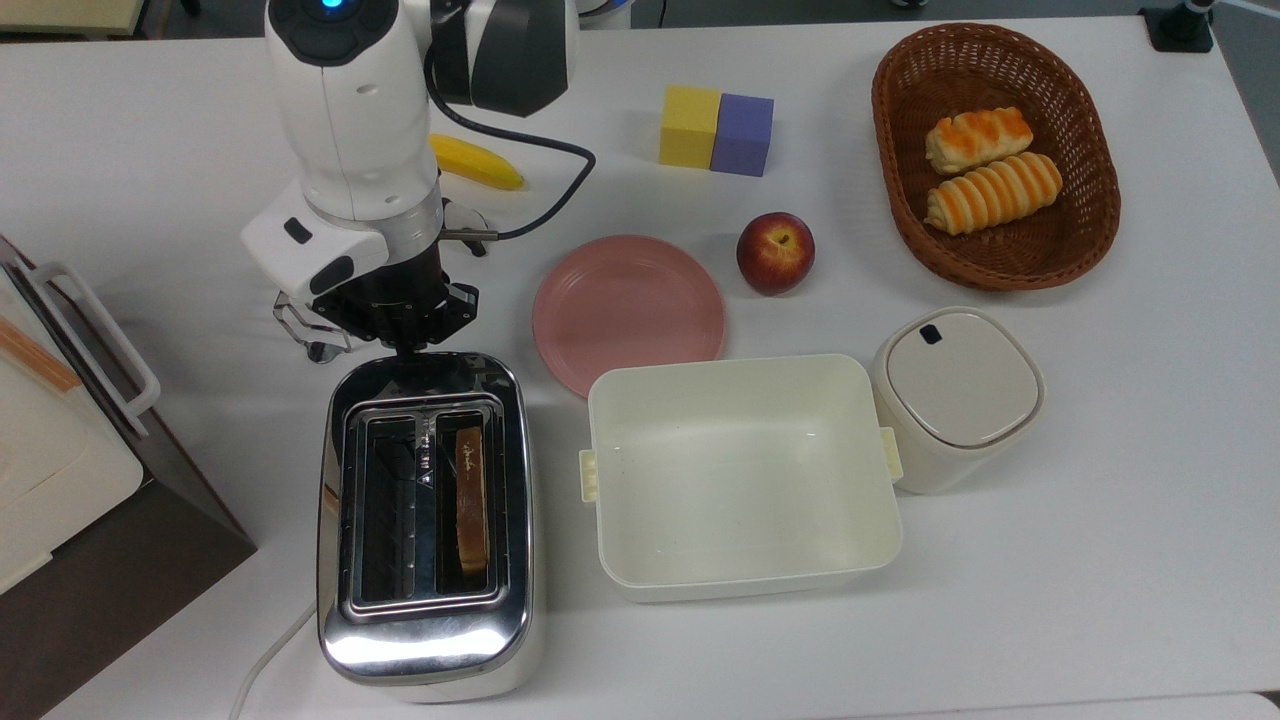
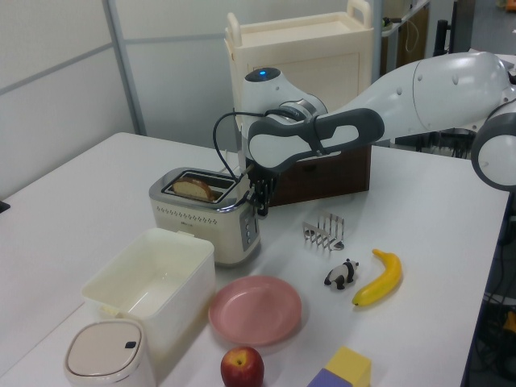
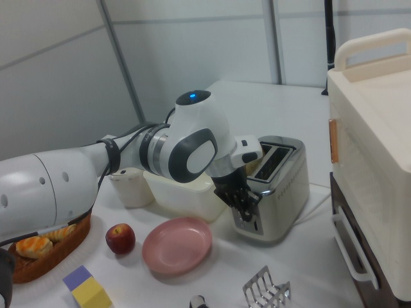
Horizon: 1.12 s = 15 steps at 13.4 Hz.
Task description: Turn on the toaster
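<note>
The chrome toaster (image 1: 425, 620) stands near the table's front left in the top view, with a white cord at its near corner. A slice of bread (image 1: 472, 500) sticks up out of the slot toward the top view's right. My gripper (image 1: 410, 345) points down at the toaster's far end, its fingers together, right against the end panel where the lever is. In the left view the gripper (image 2: 262, 205) hangs at the top of the toaster's (image 2: 201, 218) end face. In the right view the gripper (image 3: 247, 204) covers the lever on the toaster (image 3: 279, 186).
A wire toast rack (image 1: 310, 330) stands just beside the gripper. A pink plate (image 1: 628, 310) and a white tub (image 1: 740, 475) lie toward the top view's right of the toaster. A white-and-brown box appliance (image 1: 60, 440) stands at the top view's left.
</note>
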{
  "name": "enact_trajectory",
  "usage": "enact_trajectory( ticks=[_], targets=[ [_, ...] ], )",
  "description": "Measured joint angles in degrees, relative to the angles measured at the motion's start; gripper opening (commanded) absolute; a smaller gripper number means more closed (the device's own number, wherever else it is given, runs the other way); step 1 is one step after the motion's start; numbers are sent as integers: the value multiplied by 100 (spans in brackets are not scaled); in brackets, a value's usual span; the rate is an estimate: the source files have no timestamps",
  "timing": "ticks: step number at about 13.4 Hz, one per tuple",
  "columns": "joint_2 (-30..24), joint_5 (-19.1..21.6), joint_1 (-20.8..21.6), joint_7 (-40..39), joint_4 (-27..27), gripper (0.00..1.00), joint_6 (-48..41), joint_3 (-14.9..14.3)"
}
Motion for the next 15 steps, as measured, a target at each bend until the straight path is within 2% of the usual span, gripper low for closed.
enact_trajectory(
  ticks=[4,15],
  targets=[
    [33,-13,-16,-79,-174,0,234,0],
    [194,-117,-10,-105,-186,0,304,13]
  ],
)
